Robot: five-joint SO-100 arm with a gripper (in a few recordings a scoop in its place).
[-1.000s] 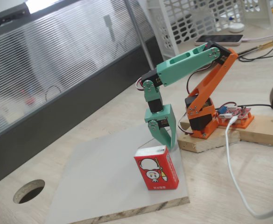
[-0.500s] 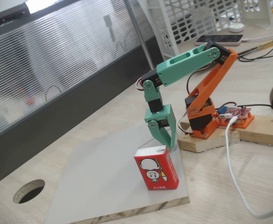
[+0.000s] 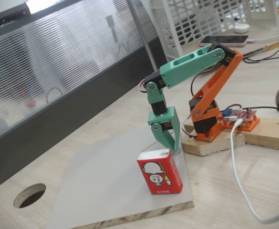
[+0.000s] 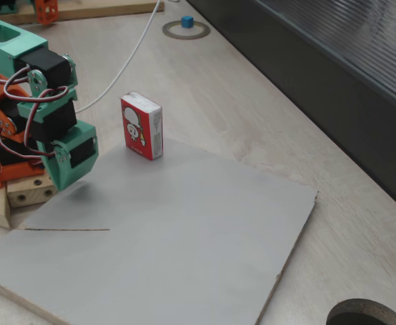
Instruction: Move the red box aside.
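The red box stands upright near the front right corner of a grey board, its white cartoon face toward the camera. In the other fixed view the red box is at the board's far edge. My green gripper points down just behind the box's top right corner, its fingers together and holding nothing. Seen from the other side, the gripper hangs over the board to the left of the box, with a gap between them.
The arm's orange base sits on a wooden block beside a red circuit board. A white cable runs across the table. A round hole lies left of the board. A white basket and phone stand behind.
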